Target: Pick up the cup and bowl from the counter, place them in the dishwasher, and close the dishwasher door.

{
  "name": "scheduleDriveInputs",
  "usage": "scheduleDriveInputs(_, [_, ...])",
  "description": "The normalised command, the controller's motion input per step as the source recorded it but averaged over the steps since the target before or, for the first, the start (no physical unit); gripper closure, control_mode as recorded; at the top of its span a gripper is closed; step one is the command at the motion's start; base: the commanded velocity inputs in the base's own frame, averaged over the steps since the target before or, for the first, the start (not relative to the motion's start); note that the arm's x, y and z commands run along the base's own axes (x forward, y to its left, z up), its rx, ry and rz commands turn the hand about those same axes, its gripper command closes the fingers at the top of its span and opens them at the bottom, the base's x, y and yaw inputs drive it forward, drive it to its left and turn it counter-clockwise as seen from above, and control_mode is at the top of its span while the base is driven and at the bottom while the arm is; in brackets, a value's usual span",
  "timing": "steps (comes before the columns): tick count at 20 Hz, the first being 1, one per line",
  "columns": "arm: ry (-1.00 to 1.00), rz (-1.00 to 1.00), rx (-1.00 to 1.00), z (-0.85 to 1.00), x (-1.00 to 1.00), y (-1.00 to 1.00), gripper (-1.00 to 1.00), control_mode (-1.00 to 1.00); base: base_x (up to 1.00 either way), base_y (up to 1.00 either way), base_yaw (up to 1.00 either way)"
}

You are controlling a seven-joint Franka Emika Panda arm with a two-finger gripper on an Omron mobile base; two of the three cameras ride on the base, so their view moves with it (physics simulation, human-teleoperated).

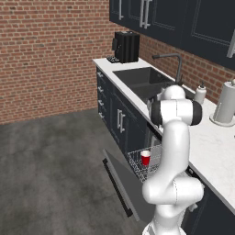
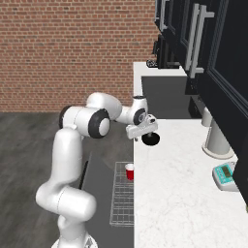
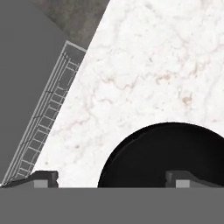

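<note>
**Op:** Entry. I read no brand, label or writing on anything here; the small teal device [image 2: 224, 176] on the counter [image 2: 179, 193] has a pale face too small to make out.

**Obs:** Where is the bowl against the jaws?

**Op:** In my hand view the bowl [image 3: 168, 155] sits low and right of centre on the white stone. One fingertip [image 3: 189, 178] shows over the bowl's dark interior, the other [image 3: 41, 178] over bare counter outside the rim, so the near rim lies between them. Jaws stand wide apart, nothing clamped. I cannot tell whether the tips touch the bowl.

**Obs:** From the base?

**Op:** In the right base view the gripper [image 2: 145, 131] hangs just above the bowl [image 2: 151, 139], right at the counter's front edge.

**Obs:** Cup?

**Op:** The cup [image 1: 145, 157] stands upright in the white wire rack [image 1: 140, 163] of the dishwasher [image 2: 121, 193], rack pulled out over the dishwasher door [image 1: 124, 183], which is dropped open.

**Obs:** Counts?

**Op:** One cup, one bowl, one rack, one door. One sink [image 1: 142, 79] with one faucet [image 1: 172, 62], one black coffee machine [image 1: 125, 47], one paper towel roll [image 1: 225, 104].
</note>
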Motion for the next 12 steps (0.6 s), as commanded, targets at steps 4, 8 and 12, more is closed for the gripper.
scheduleDriveInputs(4, [0.02,0.04,0.02,-0.38,0.0,0.0,1.0,-1.0,0.0,0.0,0.0])
scheduleDriveInputs(8, [0.0,0.03,0.05,-0.3,0.0,-0.1,1.0,-1.0,0.0,0.0,0.0])
scheduleDriveInputs(12, [0.0,0.05,0.06,-0.18,0.0,-0.07,1.0,-1.0,0.0,0.0,0.0])
